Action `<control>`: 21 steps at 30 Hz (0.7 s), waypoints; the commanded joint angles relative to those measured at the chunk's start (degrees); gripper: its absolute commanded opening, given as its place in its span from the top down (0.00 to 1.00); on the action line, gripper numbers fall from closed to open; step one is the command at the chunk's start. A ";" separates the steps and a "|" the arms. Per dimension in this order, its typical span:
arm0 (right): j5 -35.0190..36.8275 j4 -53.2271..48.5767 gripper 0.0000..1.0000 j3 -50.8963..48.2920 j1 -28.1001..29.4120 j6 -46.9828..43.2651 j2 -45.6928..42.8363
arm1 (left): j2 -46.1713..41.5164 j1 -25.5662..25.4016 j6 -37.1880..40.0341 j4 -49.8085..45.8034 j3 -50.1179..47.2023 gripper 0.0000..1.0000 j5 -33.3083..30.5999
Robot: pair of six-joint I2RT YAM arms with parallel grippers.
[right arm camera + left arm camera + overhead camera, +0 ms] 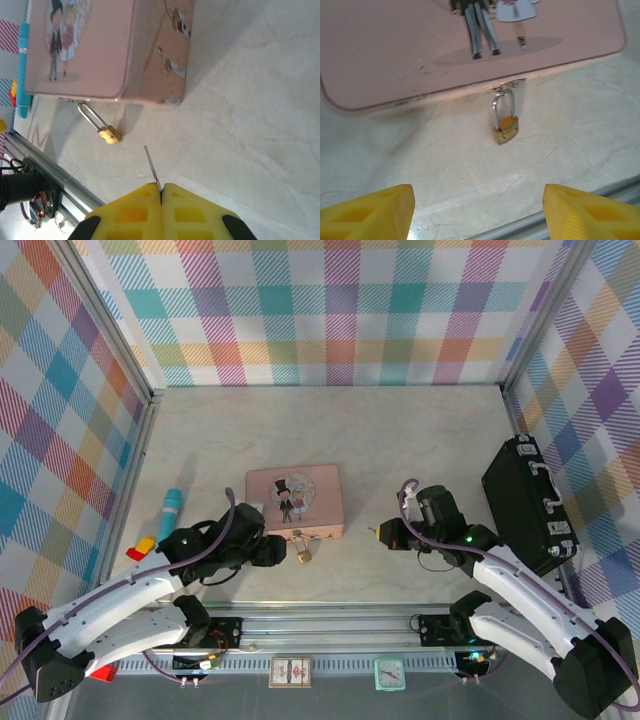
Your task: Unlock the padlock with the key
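- While the right end effector (161,192) is pinched tight on the key (152,167), only a thin sliver of shaft pokes out in front of it. The shaft is aimed roughly toward the padlock (109,134) but is well apart from it.
- That padlock lies on the counter (420,450) just in front of the pink box (293,502). Its silvery shackle (495,111) is threaded through the box's clasp (512,85), and its brass body points toward the arms.
- The left end effector (477,210) hovers near the padlock with jaws spread wide and nothing between them. The padlock sits centred ahead of the gap, untouched.
- Risk one: the padlock hangs loose on its shackle, so a key pushed at it without a firm left grip would likely just swing it aside.
- Risk two: so little of the key is gripped that any off-axis contact could twist it in the pads or pop it out onto the counter.
- Risk three: the keyhole face cannot be made out, so the approach angle may be wrong. A clamp by the left jaws could also cover the keyway or drag the light box.
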 commanded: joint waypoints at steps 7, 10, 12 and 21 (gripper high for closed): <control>-0.88 9.18 1.00 -3.86 4.72 7.78 5.04 | 8.14 -1.68 -7.31 24.57 -8.59 0.31 -3.48; -0.56 10.99 1.00 -4.03 5.32 8.50 6.63 | 11.99 -1.46 -5.99 32.03 -8.71 0.29 -4.28; -0.35 10.87 1.00 -3.72 5.45 8.33 7.19 | 16.25 -1.42 -4.95 34.10 -6.84 0.29 -3.35; 1.16 10.84 1.00 -3.93 5.46 8.25 7.06 | 33.27 -1.33 -4.92 42.39 -1.03 0.30 -0.63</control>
